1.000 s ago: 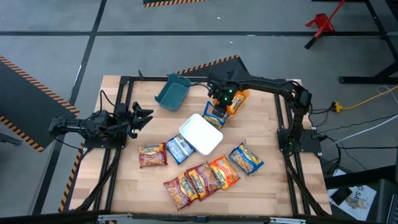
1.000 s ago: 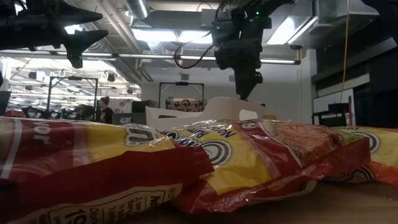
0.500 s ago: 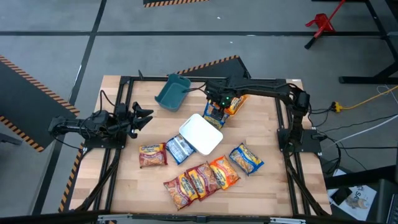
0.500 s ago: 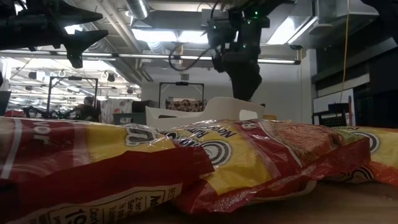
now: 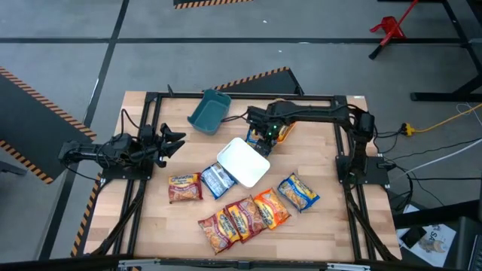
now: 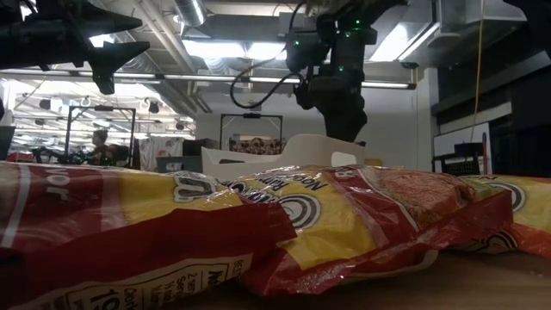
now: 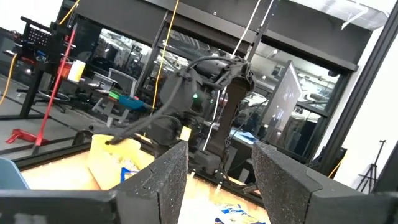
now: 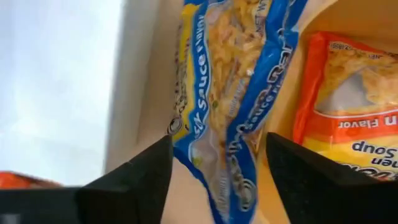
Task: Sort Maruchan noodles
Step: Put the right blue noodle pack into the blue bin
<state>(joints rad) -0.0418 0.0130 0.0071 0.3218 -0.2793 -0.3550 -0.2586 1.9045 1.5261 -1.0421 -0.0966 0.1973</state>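
My right gripper (image 5: 260,135) is at the table's far middle, between the white bin (image 5: 243,162) and the orange bin (image 5: 285,128), open over a blue noodle packet (image 8: 233,87). An orange packet (image 8: 348,99) lies in the orange bin. On the table lie a dark red packet (image 5: 184,187), a blue packet (image 5: 217,179), a blue packet (image 5: 299,192) and several overlapping red and orange packets (image 5: 241,217). My left gripper (image 5: 172,143) is open and empty at the table's left edge. My right gripper holds its two fingers open over one end (image 8: 214,165) of the blue packet. The fingers come from above, pointing down. The packet lies below them, crumpled narrow, on the strip of table between the white bin (image 8: 56,87) and the orange bin (image 8: 280,124).
A teal bin (image 5: 209,111) stands at the far left, tilted on the frame. The dark frame rails (image 5: 151,120) run along the table's sides. In the low view, red packets (image 6: 258,224) fill the near ground and the white bin (image 6: 275,155) stands behind them.
My right gripper has gone a little toward the table's near edge, toward the white bin, over the blue packet, which stays lying below it.
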